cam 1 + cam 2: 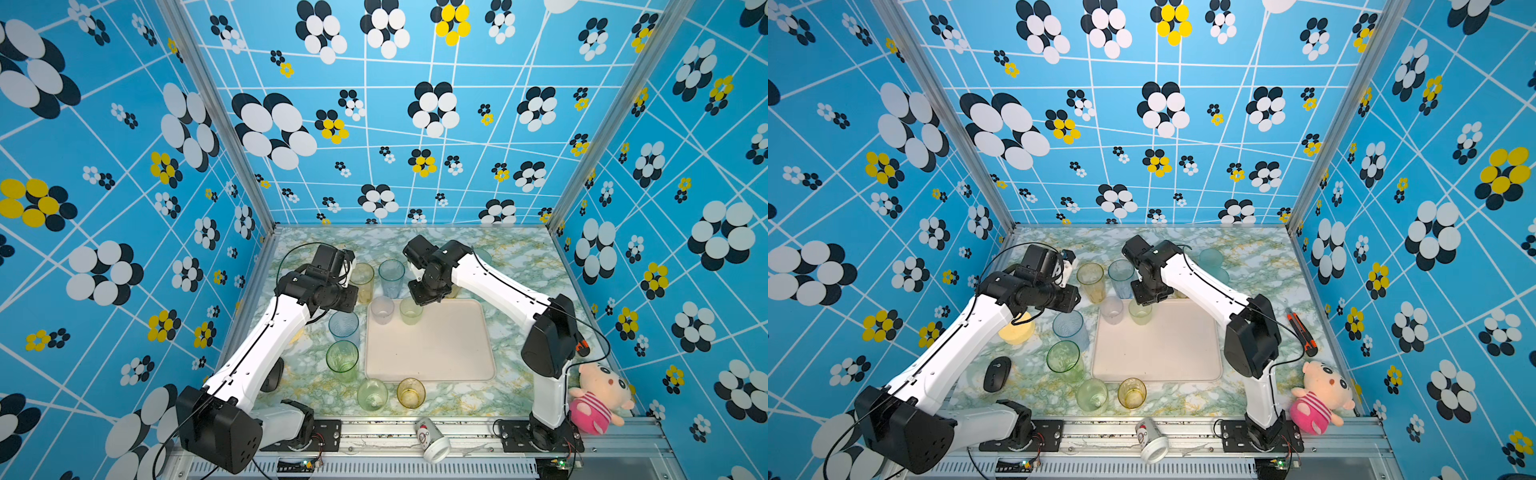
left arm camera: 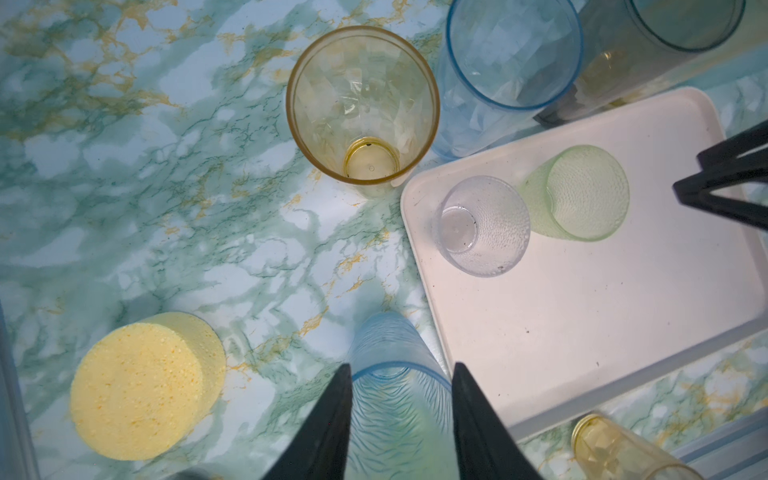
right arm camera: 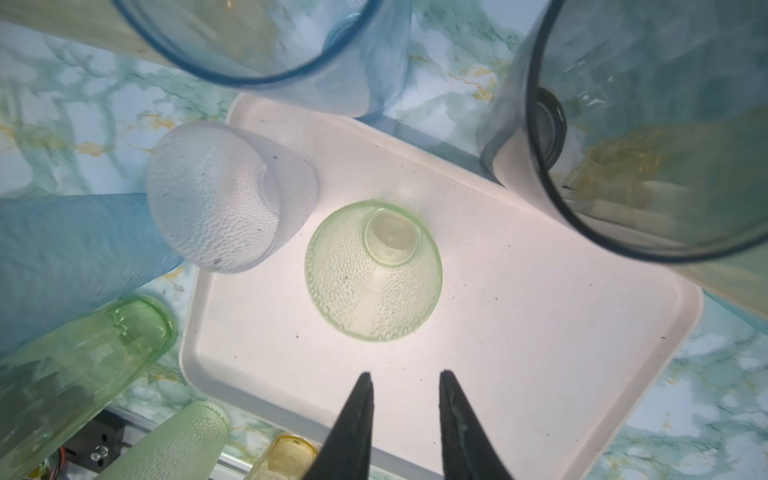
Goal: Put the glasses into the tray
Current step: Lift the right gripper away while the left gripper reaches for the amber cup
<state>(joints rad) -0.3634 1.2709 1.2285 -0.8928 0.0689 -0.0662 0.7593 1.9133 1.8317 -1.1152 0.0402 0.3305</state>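
Note:
The cream-pink tray lies at the table's middle. Two short glasses stand in its far left corner, one clear and one green. My right gripper hangs open and empty over the tray, just short of the green glass. Left of the tray stands a tall blue ribbed glass. My left gripper is part open near that blue glass, not yet holding it. Around the tray stand a tall amber glass, a blue one, a green one, a pale green one and a short amber one.
A pale-yellow round dish and a black mouse lie under the left arm. A box cutter and a plush doll sit at the right edge. A white paper cup lies on the front rail. Teal glasses stand behind the right arm.

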